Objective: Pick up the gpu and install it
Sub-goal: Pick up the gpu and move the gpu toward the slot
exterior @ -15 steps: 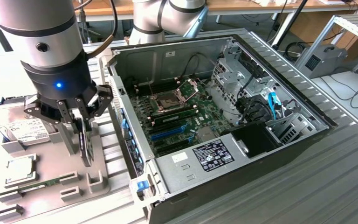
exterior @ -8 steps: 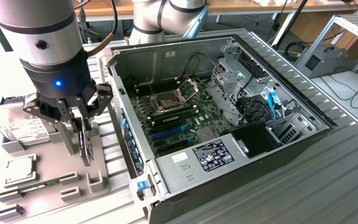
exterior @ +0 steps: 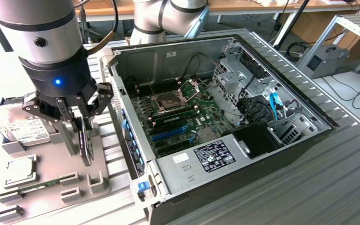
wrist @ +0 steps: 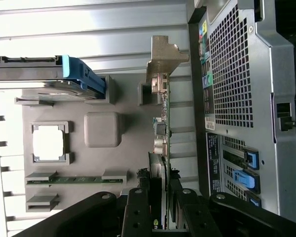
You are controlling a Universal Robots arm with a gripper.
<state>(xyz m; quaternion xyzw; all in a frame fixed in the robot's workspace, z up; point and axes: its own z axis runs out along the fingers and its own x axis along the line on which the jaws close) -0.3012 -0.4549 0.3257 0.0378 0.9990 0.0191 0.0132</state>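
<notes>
Gpu [exterior: 85, 145], a thin flat green circuit-board card with a silver metal end bracket, stands on edge in your exterior view. The black-fingered pincer [exterior: 80, 123] is clamped on both of its faces. Below it, a grey moulded fixture tray [exterior: 55, 197] rests on a ribbed grey metal table [exterior: 330, 187]. The open black computer case [exterior: 167, 164] lies just beside the pincer on the exterior view's right, its near wall close to the card. A silver hard drive with a white label [exterior: 24, 129] sits on the pincer's other side.

In your wrist view, the pincer [wrist: 160, 202] flanks the card [wrist: 163, 64] edge-on. A narrow strip of ribbed table separates the card from the case's perforated rear panel [wrist: 237, 74]. You cannot tell whether the card has left its slot.
</notes>
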